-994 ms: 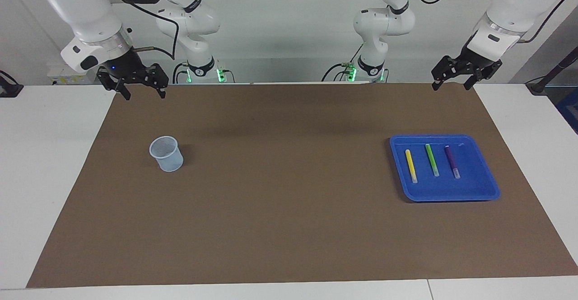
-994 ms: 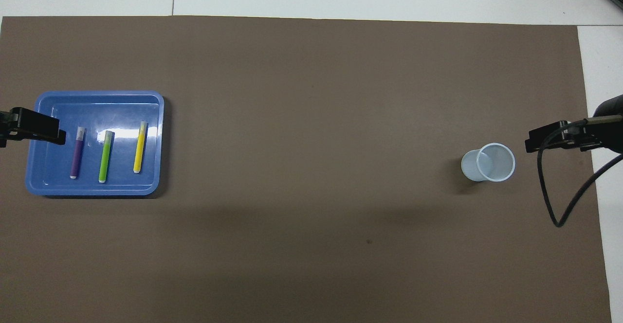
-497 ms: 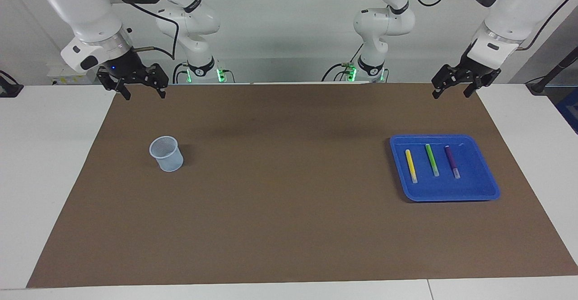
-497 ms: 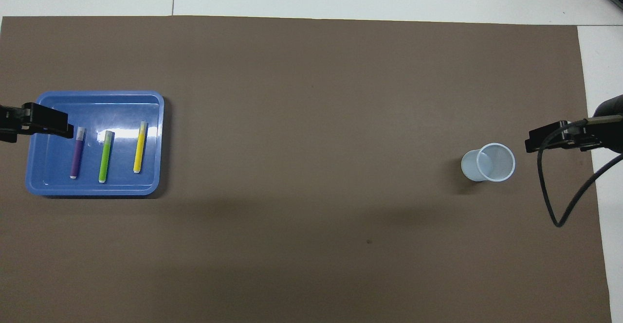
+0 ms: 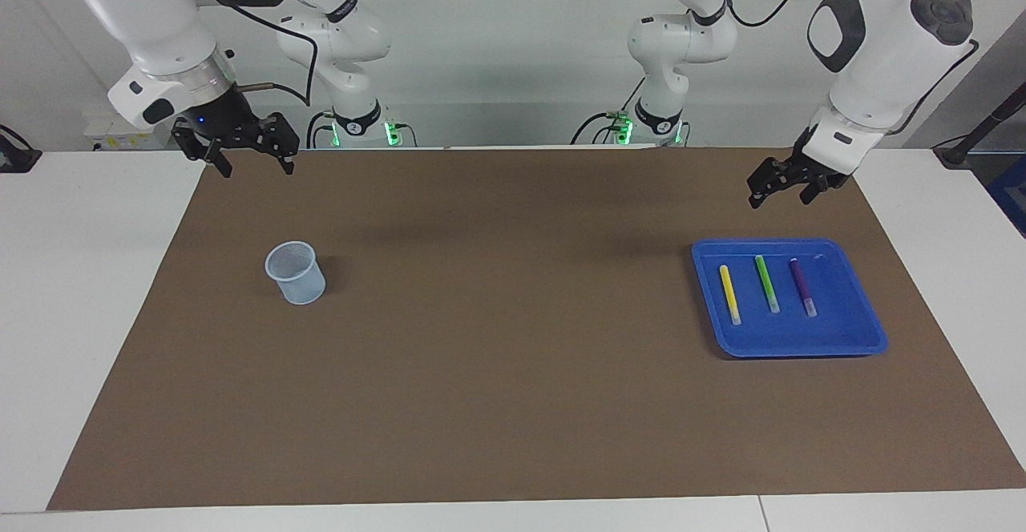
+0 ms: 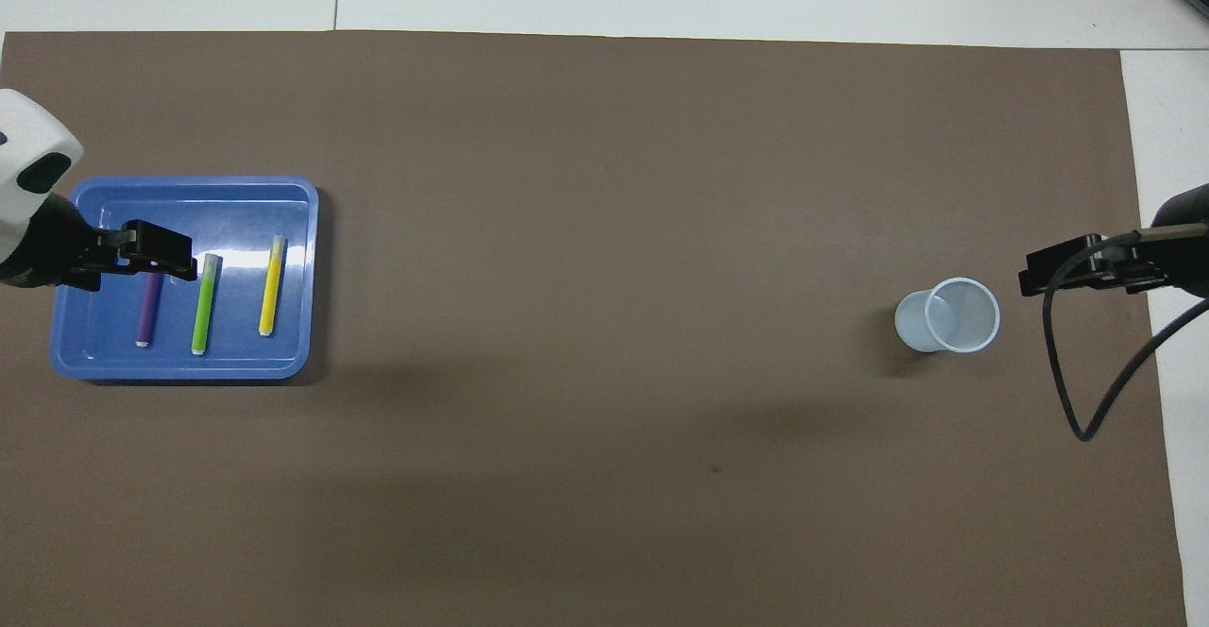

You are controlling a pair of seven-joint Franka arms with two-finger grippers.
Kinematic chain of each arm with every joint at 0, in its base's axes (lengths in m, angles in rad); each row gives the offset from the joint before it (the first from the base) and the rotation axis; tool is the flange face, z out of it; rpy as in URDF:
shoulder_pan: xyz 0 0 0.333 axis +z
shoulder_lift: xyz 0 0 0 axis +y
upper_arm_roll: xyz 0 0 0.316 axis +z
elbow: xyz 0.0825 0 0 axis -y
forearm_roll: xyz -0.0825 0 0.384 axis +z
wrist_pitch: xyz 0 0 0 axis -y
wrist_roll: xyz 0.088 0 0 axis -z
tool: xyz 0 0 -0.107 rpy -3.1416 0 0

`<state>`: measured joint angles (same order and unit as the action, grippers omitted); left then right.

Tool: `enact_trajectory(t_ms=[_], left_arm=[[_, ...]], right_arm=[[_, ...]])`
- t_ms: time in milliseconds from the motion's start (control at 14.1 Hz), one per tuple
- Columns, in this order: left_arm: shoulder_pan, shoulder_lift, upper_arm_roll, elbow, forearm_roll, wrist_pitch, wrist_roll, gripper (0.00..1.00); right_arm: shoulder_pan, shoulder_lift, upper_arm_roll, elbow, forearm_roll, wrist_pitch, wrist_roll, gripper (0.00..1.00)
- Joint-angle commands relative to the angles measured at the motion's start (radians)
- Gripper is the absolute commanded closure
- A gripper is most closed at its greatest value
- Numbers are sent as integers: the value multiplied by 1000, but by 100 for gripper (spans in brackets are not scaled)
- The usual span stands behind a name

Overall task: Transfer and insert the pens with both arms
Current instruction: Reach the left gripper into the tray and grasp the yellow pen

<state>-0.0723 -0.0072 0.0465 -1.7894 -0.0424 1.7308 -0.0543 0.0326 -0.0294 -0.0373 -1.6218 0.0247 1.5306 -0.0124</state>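
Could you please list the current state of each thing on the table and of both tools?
Yellow pen: lying flat in the blue tray.
Green pen: lying flat in the tray.
Purple pen: lying flat in the tray.
Cup: upright, empty.
Left tool: open, in the air, holding nothing.
Right tool: open, waiting, holding nothing.

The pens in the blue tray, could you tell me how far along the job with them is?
Nothing is done yet: the yellow pen, green pen and purple pen all lie in the blue tray, and the cup holds none. The left claw hangs open above the tray, holding nothing. The right claw waits open.
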Motion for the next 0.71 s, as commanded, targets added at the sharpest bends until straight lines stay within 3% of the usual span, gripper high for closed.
enact_trajectory(t_ms=[0, 639], left_arm=[[11, -14, 1, -88, 18, 104, -13, 0], [45, 33, 0, -241, 7, 297, -12, 0]], right_arm=[[-10, -14, 2, -6, 24, -7, 5, 0], [-10, -14, 2, -7, 24, -9, 5, 0]])
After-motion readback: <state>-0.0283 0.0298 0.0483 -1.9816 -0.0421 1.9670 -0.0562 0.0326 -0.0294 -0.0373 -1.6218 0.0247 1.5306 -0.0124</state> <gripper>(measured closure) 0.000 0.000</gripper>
